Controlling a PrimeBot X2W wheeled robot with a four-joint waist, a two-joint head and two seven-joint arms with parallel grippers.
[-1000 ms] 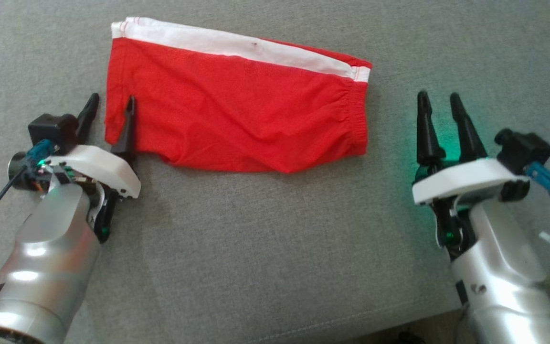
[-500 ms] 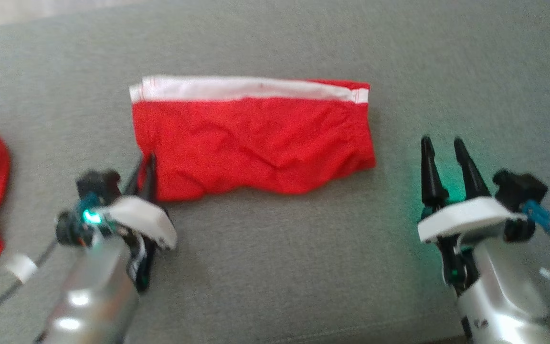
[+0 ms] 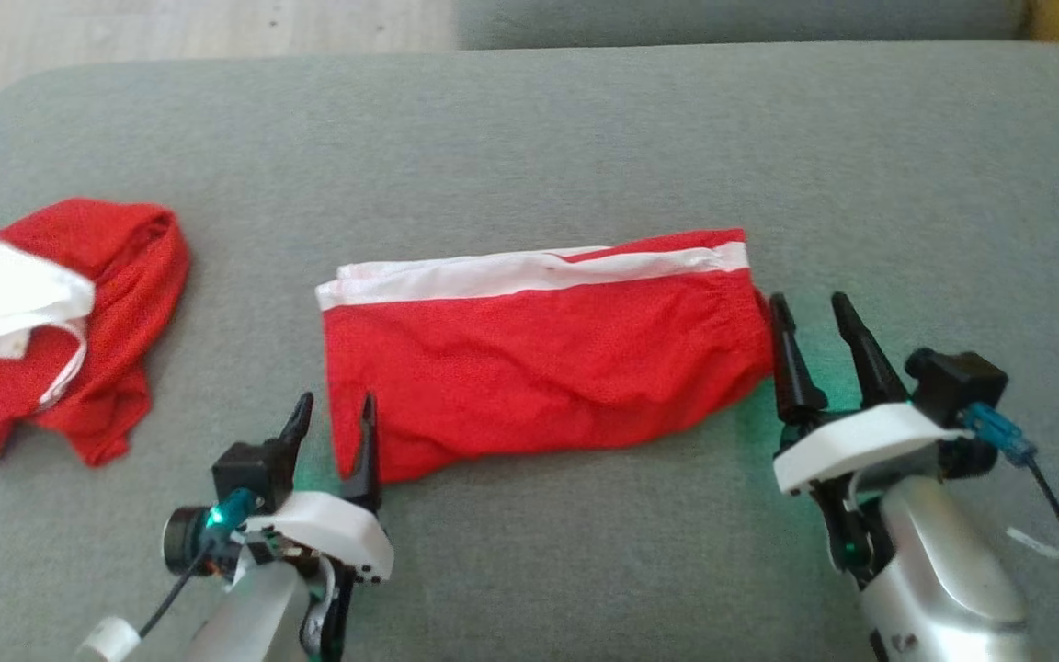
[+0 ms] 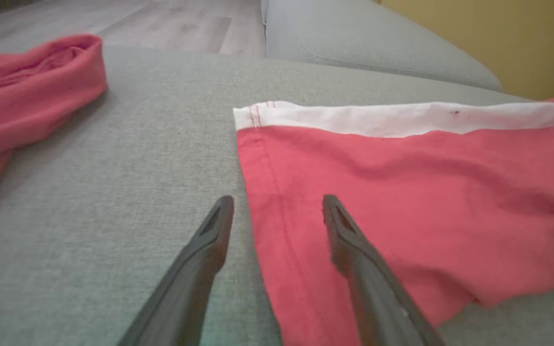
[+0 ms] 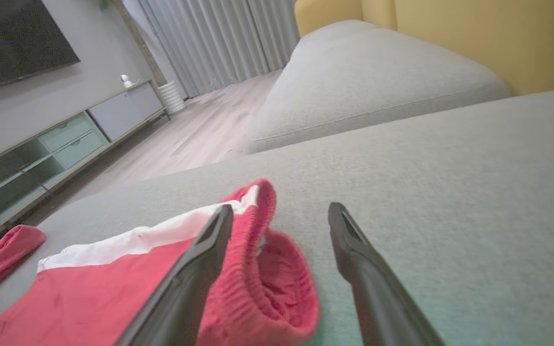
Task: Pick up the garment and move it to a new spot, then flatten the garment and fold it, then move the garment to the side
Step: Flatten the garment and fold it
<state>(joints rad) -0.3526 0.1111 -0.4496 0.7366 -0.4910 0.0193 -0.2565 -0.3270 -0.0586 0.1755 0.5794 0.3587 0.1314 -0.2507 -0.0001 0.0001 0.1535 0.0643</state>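
Head view: folded red, white-striped shorts [image 3: 539, 368] lie on a grey fabric sofa cushion [image 3: 529, 138]; left gripper [image 3: 336, 405] and right gripper [image 3: 807, 308] sit spread and empty at either end.

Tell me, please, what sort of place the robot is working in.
Probably a home living room: the work surface is a grey sofa, with a low media cabinet under a dark screen and floor-length curtains beyond.

A grey sofa [image 3: 585, 119] lies near, with wood floor [image 5: 200, 129], pale curtains [image 5: 219, 38] and a low cabinet [image 5: 65, 139] far left.
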